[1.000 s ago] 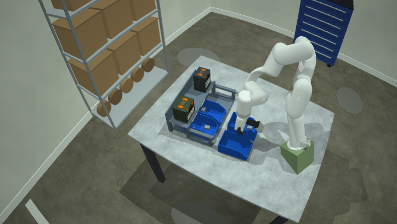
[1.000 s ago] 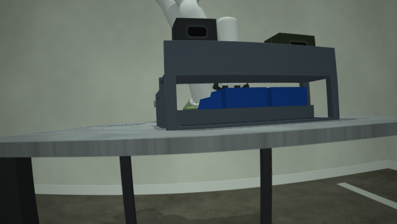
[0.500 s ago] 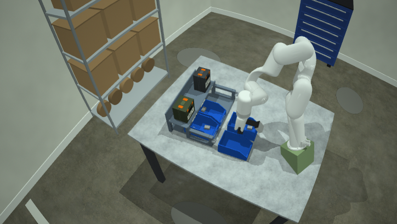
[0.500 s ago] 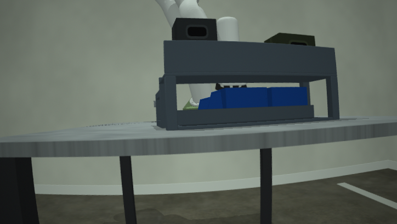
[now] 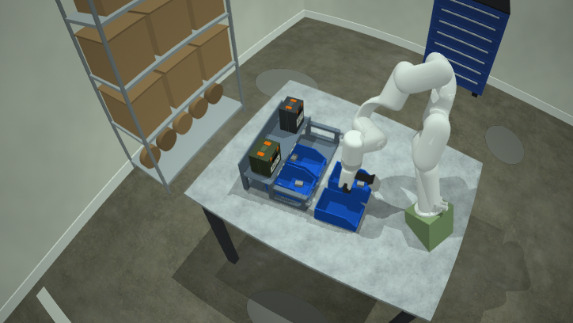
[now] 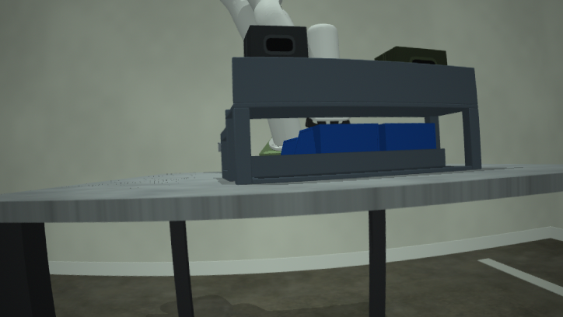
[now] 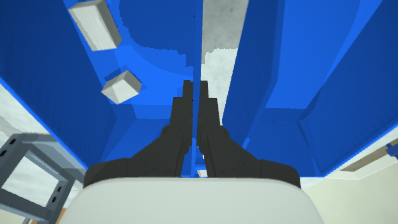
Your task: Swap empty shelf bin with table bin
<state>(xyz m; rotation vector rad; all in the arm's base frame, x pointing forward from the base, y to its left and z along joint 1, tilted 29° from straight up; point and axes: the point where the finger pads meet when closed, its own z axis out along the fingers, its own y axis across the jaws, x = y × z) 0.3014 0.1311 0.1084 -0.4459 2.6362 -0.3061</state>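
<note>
The gripper (image 5: pixel 347 189) (image 7: pixel 195 90) points down, its fingers shut on the near side wall of the table bin with parts (image 5: pixel 364 193) (image 7: pixel 150 60). One finger is inside that bin, the other in the narrow gap between the two table bins. Two grey parts show in it in the wrist view. The bin stands on the table. The empty blue bin (image 5: pixel 340 208) (image 7: pixel 315 60) stands on the table beside it, open and upright. The shelf (image 5: pixel 276 140) (image 6: pixel 354 84) has a vacant place (image 5: pixel 320 146) at its far end.
Two other blue bins (image 5: pixel 310 162) (image 5: pixel 290 180) stand in the shelf, each with a grey part showing. A black case (image 5: pixel 291 114) (image 6: pixel 278 43) and a green case (image 5: pixel 264 158) (image 6: pixel 417 54) stand on its upper board. Bare table top (image 5: pixel 305 248) lies in front of the empty bin.
</note>
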